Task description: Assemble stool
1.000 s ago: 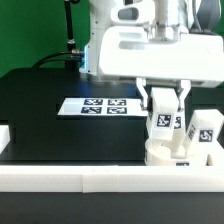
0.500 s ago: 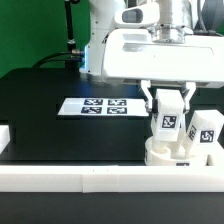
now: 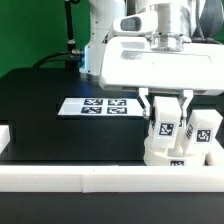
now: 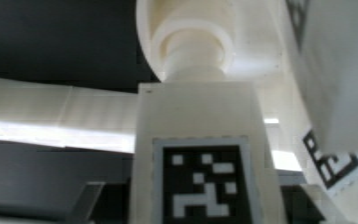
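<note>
Exterior view: the pincer (image 3: 166, 118) is seen clamped on a tagged leg (image 3: 166, 125), held upright with its long axis vertical, directly over the seat (image 3: 163, 155) at the counter's (image 3: 60, 135) right front corner. A second leg (image 3: 204, 131) stands at about three o'clock from it. Wrist view: the held leg's (image 4: 202, 150) end is seen meeting the seat's socket, so releasing the leg is judged next.

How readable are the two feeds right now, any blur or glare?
Exterior view: evenly lit, a bit soft, the white seat and rail nearly blend. Wrist view: the leg fills the frame at close range, its tag blurred, surfaces washed out.
</note>
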`<state>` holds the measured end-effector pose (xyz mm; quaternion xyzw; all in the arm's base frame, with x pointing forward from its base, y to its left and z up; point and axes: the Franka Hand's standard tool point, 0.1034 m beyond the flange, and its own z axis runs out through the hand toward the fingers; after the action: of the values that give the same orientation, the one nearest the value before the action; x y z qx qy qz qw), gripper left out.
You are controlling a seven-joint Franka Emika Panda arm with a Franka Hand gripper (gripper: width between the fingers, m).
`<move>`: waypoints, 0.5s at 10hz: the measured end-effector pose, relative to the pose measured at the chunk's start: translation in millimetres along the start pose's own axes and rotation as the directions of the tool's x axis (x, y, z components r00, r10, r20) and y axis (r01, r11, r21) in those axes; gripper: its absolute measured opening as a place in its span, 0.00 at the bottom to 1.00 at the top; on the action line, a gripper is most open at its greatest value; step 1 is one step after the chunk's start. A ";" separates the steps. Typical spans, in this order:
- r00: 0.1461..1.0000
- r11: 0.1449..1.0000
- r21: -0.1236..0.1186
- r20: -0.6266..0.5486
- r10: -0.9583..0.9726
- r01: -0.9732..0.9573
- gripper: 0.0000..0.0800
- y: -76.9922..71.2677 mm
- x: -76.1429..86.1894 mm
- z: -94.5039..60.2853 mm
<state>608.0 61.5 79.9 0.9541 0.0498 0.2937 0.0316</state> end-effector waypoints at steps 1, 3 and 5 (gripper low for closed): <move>1.000 1.000 0.000 -0.001 0.000 0.000 0.42 0.0 -0.5 -0.2; 1.000 1.000 -0.002 -0.009 -0.003 0.003 0.42 -0.7 -4.5 -1.3; 1.000 1.000 0.002 0.012 -0.002 0.002 0.43 -0.9 -5.1 0.2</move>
<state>603.8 61.8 76.8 0.9557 0.0508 0.2881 0.0313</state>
